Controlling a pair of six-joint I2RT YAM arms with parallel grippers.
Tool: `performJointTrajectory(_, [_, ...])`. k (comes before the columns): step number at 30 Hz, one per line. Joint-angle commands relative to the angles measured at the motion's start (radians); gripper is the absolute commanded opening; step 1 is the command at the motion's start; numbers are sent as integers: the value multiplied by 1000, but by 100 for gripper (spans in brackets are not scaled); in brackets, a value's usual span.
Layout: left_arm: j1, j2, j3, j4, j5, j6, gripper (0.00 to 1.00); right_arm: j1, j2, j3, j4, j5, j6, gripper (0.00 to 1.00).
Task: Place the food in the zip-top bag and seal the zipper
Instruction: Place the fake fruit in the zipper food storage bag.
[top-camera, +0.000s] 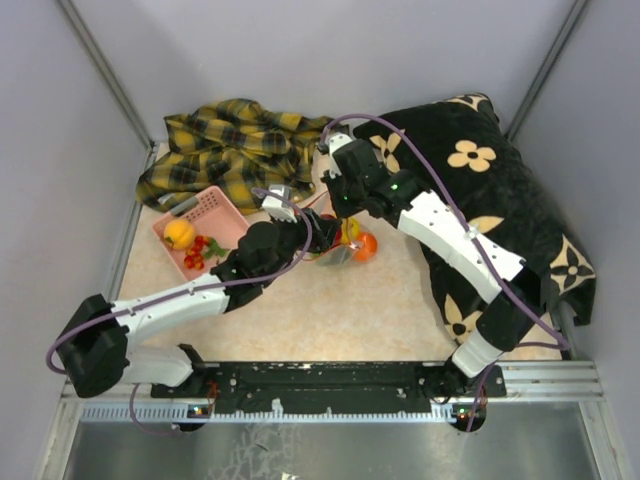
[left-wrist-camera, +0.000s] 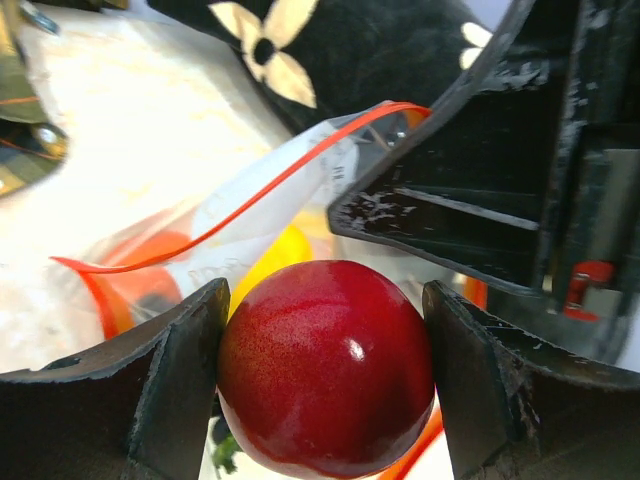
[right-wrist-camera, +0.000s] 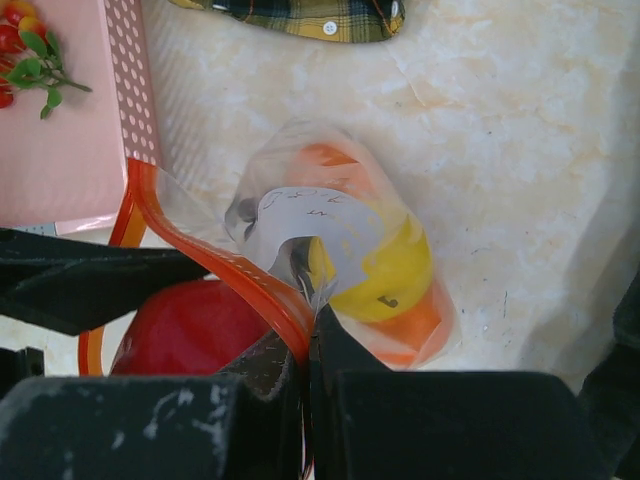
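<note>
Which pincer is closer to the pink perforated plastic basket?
Left. The left pincer, shut on the red toy apple, sits just beside the pink perforated plastic basket; the right pincer pinches the red zipper strip of the clear plastic bag farther away.

We see a cream marbled tabletop (top-camera: 330, 320) carrying a yellow-black plaid cloth (top-camera: 230, 140) at eleven o'clock, a black flower-print cloth (top-camera: 500, 190) at three, a pink perforated plastic basket (top-camera: 222, 218) at ten, and a clear plastic zip-top bag (right-wrist-camera: 330, 220) at centre.

Zip-top bag (right-wrist-camera: 340, 225) mouth gaping before red apple (left-wrist-camera: 325, 365) in left pincer (left-wrist-camera: 325, 375), right pincer (right-wrist-camera: 308, 340) crowding rim.
</note>
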Motion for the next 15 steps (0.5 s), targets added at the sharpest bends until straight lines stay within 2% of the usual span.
performJointTrajectory(1, [-27, 32, 35, 41, -199, 133, 66, 9, -22, 56, 27, 11, 9, 0])
performJointTrajectory(9, [-33, 139, 75, 4, -441, 256, 71, 10, -32, 36, 35, -15, 14, 0])
performJointTrajectory(15, [-32, 196, 122, -30, -615, 254, 77, 9, -34, 14, 28, -19, 14, 0])
